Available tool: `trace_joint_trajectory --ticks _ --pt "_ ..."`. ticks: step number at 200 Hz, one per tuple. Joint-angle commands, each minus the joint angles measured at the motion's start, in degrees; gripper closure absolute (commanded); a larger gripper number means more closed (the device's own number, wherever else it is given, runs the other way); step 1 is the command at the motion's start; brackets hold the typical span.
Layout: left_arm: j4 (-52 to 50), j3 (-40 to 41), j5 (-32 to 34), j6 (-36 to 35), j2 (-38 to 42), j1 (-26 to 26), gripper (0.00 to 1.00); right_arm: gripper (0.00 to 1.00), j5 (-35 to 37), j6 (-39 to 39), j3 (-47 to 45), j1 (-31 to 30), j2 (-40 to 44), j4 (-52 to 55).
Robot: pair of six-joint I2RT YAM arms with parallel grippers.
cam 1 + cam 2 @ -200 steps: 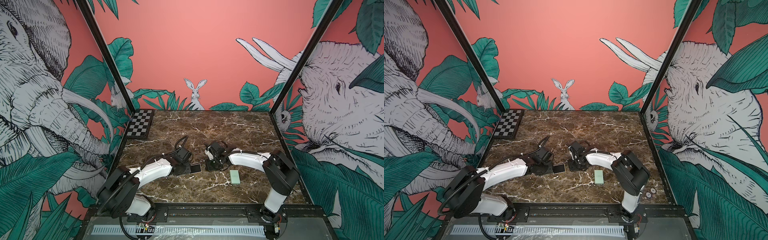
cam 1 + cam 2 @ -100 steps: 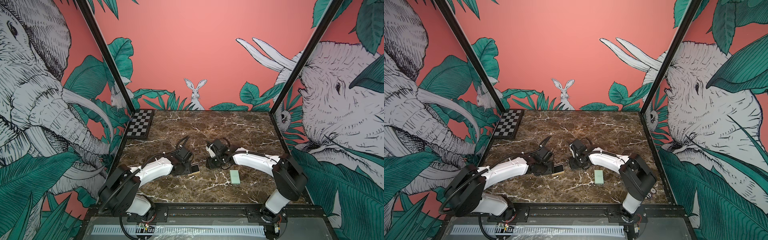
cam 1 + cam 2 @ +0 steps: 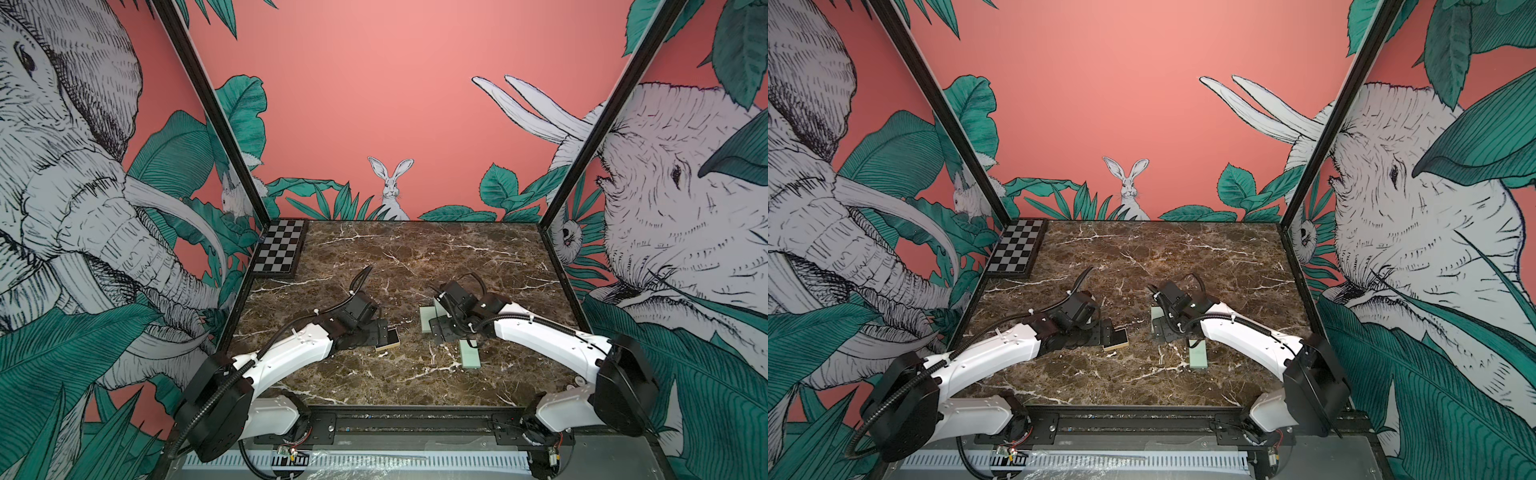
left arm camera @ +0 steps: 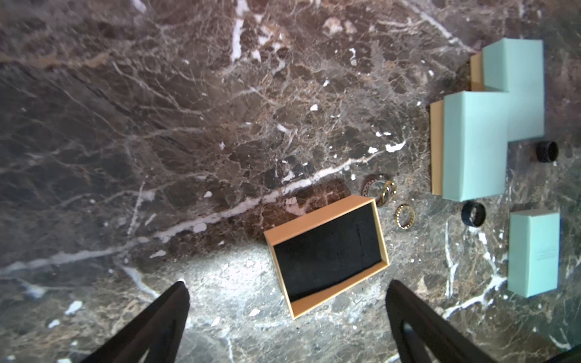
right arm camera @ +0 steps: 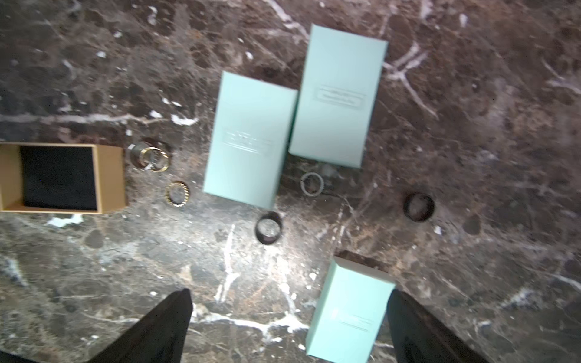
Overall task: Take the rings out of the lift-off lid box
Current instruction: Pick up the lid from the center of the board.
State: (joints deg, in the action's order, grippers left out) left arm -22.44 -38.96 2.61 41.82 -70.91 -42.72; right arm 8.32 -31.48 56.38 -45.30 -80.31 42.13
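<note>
My left gripper (image 4: 286,283) and right gripper (image 5: 290,291) both have fingers (image 4: 163,320) spread wide, holding nothing. Small round rings (image 5: 268,228), black, gold and silver, lie on the table (image 4: 157,125) just past my fingertips, outside the open box (image 4: 327,251).

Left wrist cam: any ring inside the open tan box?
No, the open tan box shows only bare black lining, and the rings lie outside it on the marble table.
</note>
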Motion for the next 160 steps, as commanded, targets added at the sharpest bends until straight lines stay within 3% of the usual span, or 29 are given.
trace_joint_trajectory --ticks 1,48,160 --pt "0.74 2.09 3.76 -3.80 4.12 -0.32 0.01 0.01 6.56 -3.59 -2.24 0.69 2.56 6.01" --pt "6.27 5.84 6.55 -7.11 9.22 -0.32 0.01 0.01 2.17 -6.72 -5.90 0.82 6.97 4.16" --pt "7.23 0.84 2.12 -13.56 -1.97 -0.28 0.01 0.01 -0.48 -8.10 -11.38 0.82 6.77 0.76"
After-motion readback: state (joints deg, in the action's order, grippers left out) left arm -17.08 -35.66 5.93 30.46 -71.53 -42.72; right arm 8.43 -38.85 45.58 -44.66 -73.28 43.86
